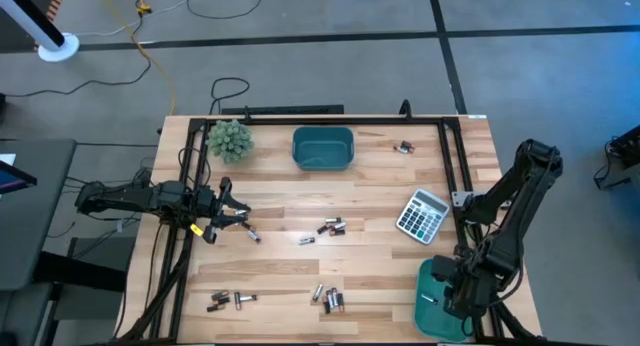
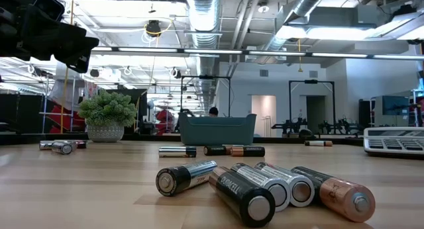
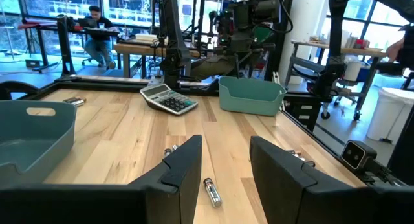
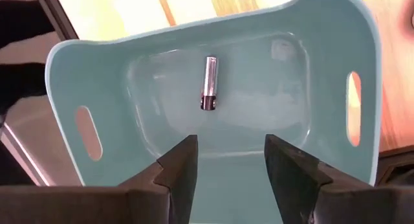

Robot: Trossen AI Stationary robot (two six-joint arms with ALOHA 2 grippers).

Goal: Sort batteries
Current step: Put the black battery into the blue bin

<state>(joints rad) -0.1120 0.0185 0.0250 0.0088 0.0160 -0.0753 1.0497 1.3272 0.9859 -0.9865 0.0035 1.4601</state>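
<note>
Overhead looks down; low looks level; both share the table.

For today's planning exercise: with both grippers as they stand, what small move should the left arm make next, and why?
Probably lower the left gripper and close on the battery: its fingers are open, with that battery lying on the table below them. The right gripper hangs open above a teal bin.

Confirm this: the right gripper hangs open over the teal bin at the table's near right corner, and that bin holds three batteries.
Wrong on the count. The right gripper hangs open over the teal bin, but the right wrist view shows only one battery in it.
</note>
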